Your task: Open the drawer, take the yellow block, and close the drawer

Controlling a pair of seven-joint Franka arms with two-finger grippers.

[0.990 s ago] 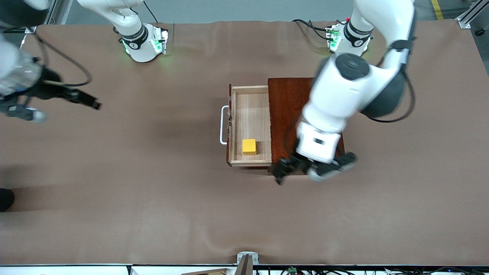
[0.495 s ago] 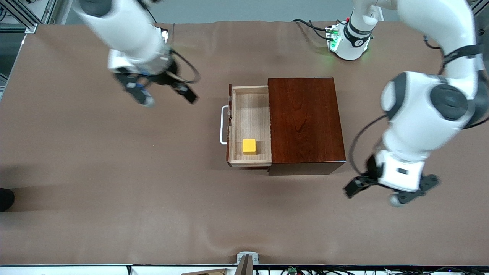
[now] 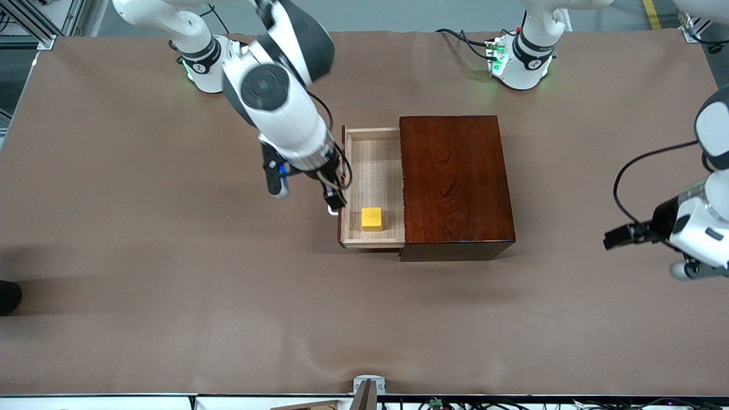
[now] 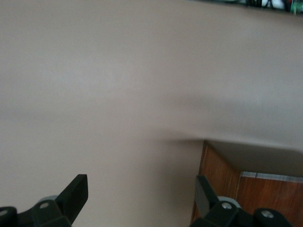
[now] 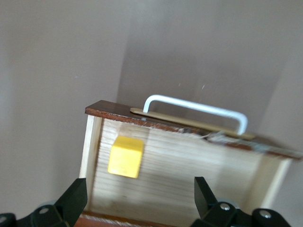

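You see: pale-wood drawer tray point(image 3: 373, 171) pulled out of glossy reddish-brown box point(image 3: 454, 185), frame centre; small matte yellow cube point(image 3: 371, 218) inside, near lower end. Right gripper point(image 3: 306, 191) over white loop handle point(image 5: 196, 109), fingers apart, empty. Left gripper point(image 3: 646, 250) at right edge, fingers apart.

No text, label, brand, number or sign can be read in any of the views.
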